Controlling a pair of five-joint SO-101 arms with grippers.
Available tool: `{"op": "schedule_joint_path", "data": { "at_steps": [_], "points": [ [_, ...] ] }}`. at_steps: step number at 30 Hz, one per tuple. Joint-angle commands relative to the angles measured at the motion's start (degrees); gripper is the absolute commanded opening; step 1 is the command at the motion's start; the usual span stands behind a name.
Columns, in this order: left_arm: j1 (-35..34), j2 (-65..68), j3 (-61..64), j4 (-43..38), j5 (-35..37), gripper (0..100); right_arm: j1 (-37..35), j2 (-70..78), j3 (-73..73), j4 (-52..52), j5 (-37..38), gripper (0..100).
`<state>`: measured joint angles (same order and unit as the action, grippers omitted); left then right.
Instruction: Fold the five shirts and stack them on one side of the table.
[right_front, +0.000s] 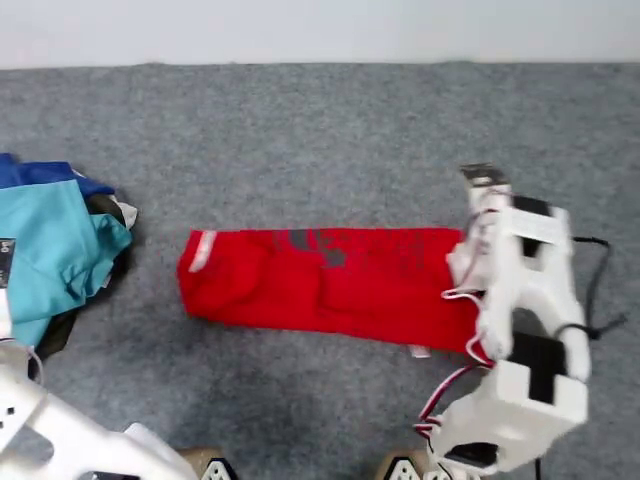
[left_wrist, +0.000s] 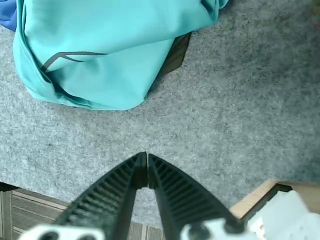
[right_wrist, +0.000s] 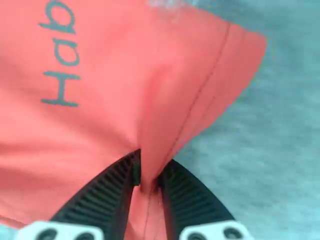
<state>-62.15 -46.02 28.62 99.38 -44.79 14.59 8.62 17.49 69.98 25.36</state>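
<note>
Your right gripper (right_wrist: 147, 172) pinches a fold at the right end of the red cotton shirt with grey lettering (right_front: 320, 275), which lies folded into a long strip across the middle of the grey felt-covered table (right_front: 330, 130). Your left gripper (left_wrist: 147, 160) is pressed together on nothing, above bare felt near the table's front edge. Close by, at the table's left side, a teal shirt (left_wrist: 110, 45) tops a rumpled pile over a blue shirt (right_front: 40, 172).

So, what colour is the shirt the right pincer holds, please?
A red shirt, clearest in the high view.
</note>
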Motion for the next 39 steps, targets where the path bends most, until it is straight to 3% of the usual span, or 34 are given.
{"op": "schedule_joint_path", "data": {
  "at_steps": [1,7,12,18,25,31,39],
  "points": [
    [0.1,-1.0,-0.7,1.0,-0.2,2,8.8,-3.5,-6.2,0.6,9.4,0.9],
    [0.3,-1.0,-0.7,1.0,-0.2,2,15.8,-0.9,-16.7,4.9,18.9,0.9],
    [0.3,-1.0,-0.7,1.0,-0.2,2,11.6,-2.0,-24.5,19.0,20.5,0.9],
    [0.3,-1.0,-0.7,1.0,-0.2,2,-2.4,-8.7,-26.5,31.8,17.3,0.9],
    [0.5,-1.0,-0.4,0.6,-0.1,2,-23.4,-14.0,-26.5,32.2,5.5,0.9],
    [0.5,-1.0,-0.4,0.6,-0.1,2,-39.0,-8.0,-26.5,23.7,-3.3,0.9],
    [0.5,-1.0,-0.7,0.8,0.0,2,-47.3,4.6,-26.8,10.9,-8.0,0.9]
  ]
}}
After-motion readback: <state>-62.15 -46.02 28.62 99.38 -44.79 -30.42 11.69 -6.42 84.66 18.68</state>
